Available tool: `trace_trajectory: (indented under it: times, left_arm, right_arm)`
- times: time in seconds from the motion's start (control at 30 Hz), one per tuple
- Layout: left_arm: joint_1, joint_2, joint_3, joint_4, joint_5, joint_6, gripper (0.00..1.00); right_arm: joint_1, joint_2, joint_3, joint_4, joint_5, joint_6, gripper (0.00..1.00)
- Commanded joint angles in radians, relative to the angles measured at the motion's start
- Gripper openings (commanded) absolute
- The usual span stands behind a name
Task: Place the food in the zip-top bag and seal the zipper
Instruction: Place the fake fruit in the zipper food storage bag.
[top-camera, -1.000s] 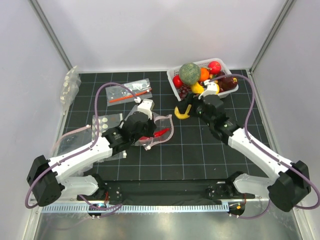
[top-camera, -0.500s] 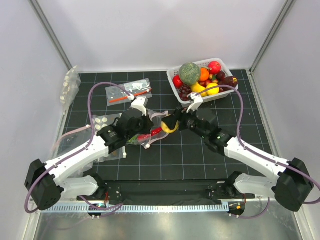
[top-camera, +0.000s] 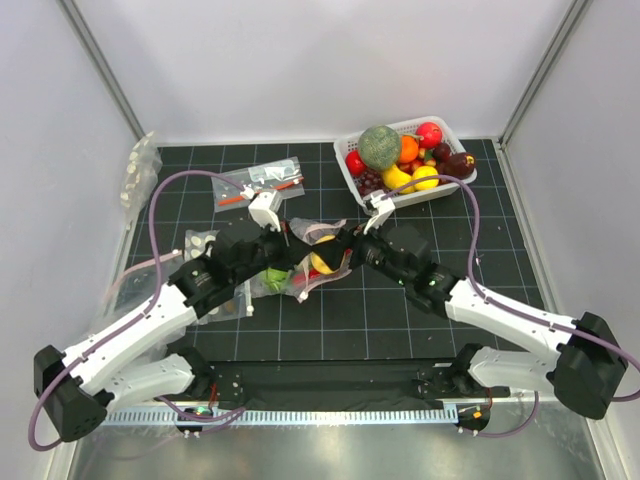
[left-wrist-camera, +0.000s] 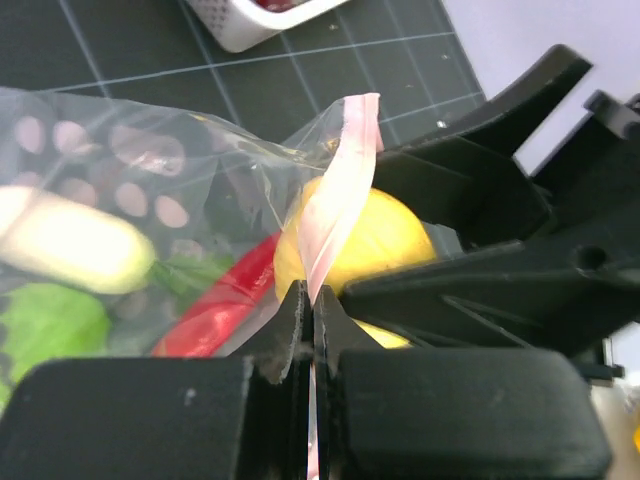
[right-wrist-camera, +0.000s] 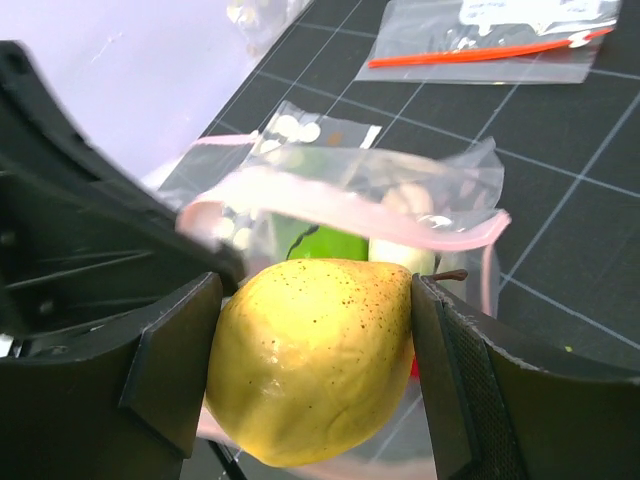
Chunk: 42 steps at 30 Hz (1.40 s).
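Gripping the glossy yellow toy pear (right-wrist-camera: 310, 340), my right gripper (right-wrist-camera: 315, 385) now meets the clear dotted plastic bag (left-wrist-camera: 150, 150), down from 1 o'clock; left gripper (left-wrist-camera: 308, 335) pinches its pink strip (left-wrist-camera: 345, 170).

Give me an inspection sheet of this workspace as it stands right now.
Surface: black gridded mat.
Job's things: dotted bag, mouth open; chili, green fruit, whitish piece inside; pear at the mouth.
Clutter: basket of toy fruit; bag with orange stick; second dotted bag.
Grippers: left fingers pinch the pink strip; right fingers hold the pear.
Cables: purple cable looped over each arm.
Surroundings: plain white walls.
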<state>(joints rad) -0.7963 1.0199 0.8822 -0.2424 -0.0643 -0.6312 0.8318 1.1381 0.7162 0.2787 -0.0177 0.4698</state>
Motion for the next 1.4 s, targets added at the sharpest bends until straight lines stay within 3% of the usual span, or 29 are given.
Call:
trace_trajectory:
  times: [0.0, 0.3, 0.33, 0.37, 0.47, 0.5, 0.73, 0.93, 1.13, 1.37]
  left_arm:
    - [-0.001, -0.035, 0.001, 0.086, 0.152, -0.058, 0.0]
    - [0.002, 0.029, -0.012, 0.202, 0.305, -0.165, 0.0]
    - [0.003, 0.037, -0.009, 0.206, 0.305, -0.167, 0.0]
    - [0.006, 0.04, -0.008, 0.206, 0.307, -0.165, 0.0]
    - [0.017, 0.017, -0.011, 0.195, 0.275, -0.156, 0.0]
    - [0.017, 0.01, -0.012, 0.19, 0.259, -0.148, 0.01]
    - [0.017, -0.095, -0.009, 0.075, 0.039, -0.075, 0.0]
    - [0.017, -0.178, -0.037, 0.034, -0.139, -0.042, 0.0]
    - [0.017, -0.196, -0.052, 0.034, -0.189, -0.03, 0.01]
    - [0.017, -0.187, -0.051, 0.035, -0.187, -0.019, 0.0]
  right_arm:
    - [0.004, -0.055, -0.014, 0.076, 0.099, -0.002, 0.28]
    - [0.021, -0.101, -0.077, 0.097, 0.275, 0.036, 0.29]
    - [0.027, -0.098, -0.069, 0.083, 0.292, 0.035, 0.34]
    - [0.038, -0.094, -0.067, 0.076, 0.306, 0.035, 0.56]
    - [0.05, -0.08, -0.061, 0.065, 0.346, 0.035, 0.88]
    - [0.05, -0.077, -0.06, 0.06, 0.348, 0.035, 0.89]
    - [0.05, -0.109, -0.037, 0.001, 0.371, 0.021, 0.89]
    - [0.05, -0.124, 0.054, -0.157, 0.418, -0.014, 0.76]
    - [0.05, -0.064, 0.138, -0.268, 0.415, -0.037, 0.68]
    - [0.049, 0.035, 0.184, -0.273, 0.297, -0.03, 0.63]
